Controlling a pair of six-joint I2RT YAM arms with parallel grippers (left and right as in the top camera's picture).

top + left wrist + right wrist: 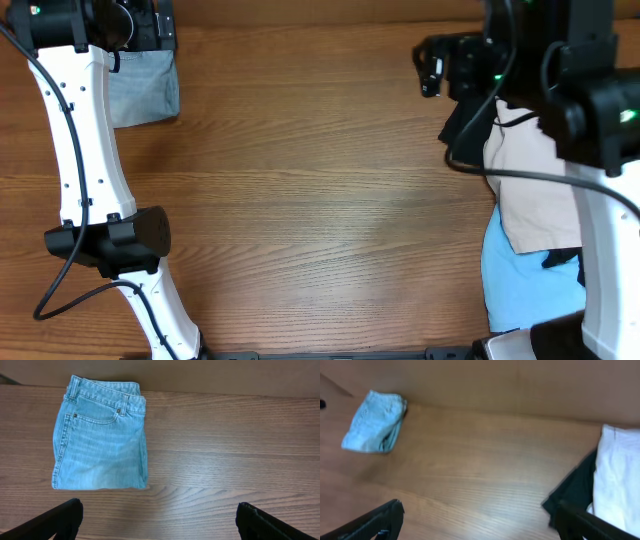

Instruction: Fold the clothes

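Overhead, folded denim shorts [145, 90] lie at the bench's [320, 200] far left corner; on the right, beige shorts [535, 190] overlap a black garment [462, 125] and a sky-blue garment [520, 285]. Left wrist: left end effector [157, 519] gapes empty, high above the denim. Right wrist: right end effector [477, 519] likewise spread wide and empty, near the beige and black

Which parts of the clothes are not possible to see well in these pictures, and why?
Denim shorts: overhead, the far end is hidden under the left arm; the right wrist view is too blurred for stitching.
Black garment: mostly hidden by the right arm and the beige shorts; its kind is unclear.
Sky-blue garment: overhead, partly under the beige shorts and right arm; absent from wrist views.
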